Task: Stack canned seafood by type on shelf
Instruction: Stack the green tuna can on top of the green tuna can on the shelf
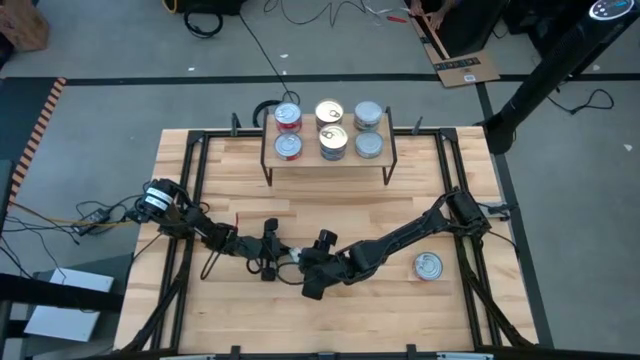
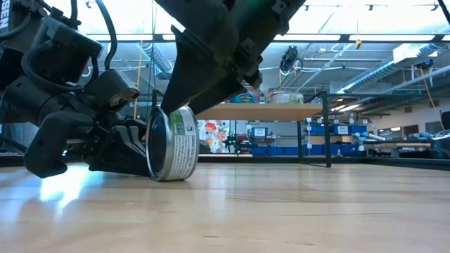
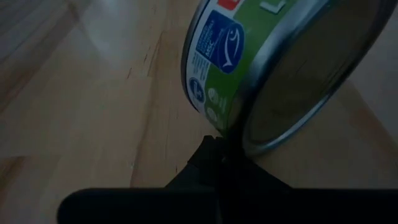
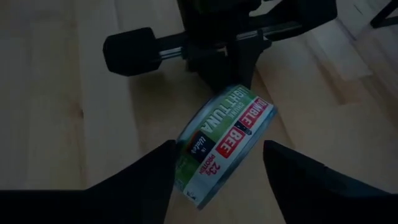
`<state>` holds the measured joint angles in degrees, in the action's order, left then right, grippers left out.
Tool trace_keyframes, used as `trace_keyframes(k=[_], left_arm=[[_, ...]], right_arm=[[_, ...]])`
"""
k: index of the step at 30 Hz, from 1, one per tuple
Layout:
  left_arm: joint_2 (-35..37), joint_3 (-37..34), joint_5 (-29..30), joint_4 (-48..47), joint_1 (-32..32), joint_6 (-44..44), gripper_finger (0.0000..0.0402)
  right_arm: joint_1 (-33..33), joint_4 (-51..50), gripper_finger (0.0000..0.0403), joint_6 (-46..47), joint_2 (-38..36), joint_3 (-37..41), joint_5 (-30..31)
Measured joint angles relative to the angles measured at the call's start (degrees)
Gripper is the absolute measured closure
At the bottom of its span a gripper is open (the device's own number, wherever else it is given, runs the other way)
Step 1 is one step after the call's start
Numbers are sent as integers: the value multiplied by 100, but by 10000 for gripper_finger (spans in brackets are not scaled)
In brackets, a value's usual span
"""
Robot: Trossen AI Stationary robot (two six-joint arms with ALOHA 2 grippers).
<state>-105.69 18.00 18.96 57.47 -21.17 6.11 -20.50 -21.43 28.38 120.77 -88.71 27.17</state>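
Green tin stands on edge; left gripper, jaws together, props it; right gripper, jaws apart, straddles tin for grasp; shelf awaits

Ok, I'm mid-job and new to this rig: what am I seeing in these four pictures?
Two dark robot arms work at a wooden table. One camera looks straight down, one sits at tabletop height, and one rides on each wrist. At the back stands the shelf with six cans in three columns. One lone can lies flat near the right arm. At the front middle, both grippers meet at a green-labelled tuna can standing on its edge. The left gripper is shut, pressed against the can. The right gripper straddles it with fingers open, not clamping.
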Motion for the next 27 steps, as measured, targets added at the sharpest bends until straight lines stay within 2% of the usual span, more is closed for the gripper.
trace_keyframes(k=[9, 17, 24, 27], left_arm=[[0, 0, 3, 1, 0, 11, 401], [0, 0, 2, 0, 0, 35, 401], [0, 0, 4, 2, 0, 107, 401], [-1, 0, 4, 2, 4, 147, 401]], right_arm=[[24, -496, 129, 576, -66, -322, 355], [-17, -582, 96, 1568, -68, -505, 125], [-78, -432, 95, 1845, 11, -503, -59], [-217, -426, 96, 2041, 9, -505, 95]])
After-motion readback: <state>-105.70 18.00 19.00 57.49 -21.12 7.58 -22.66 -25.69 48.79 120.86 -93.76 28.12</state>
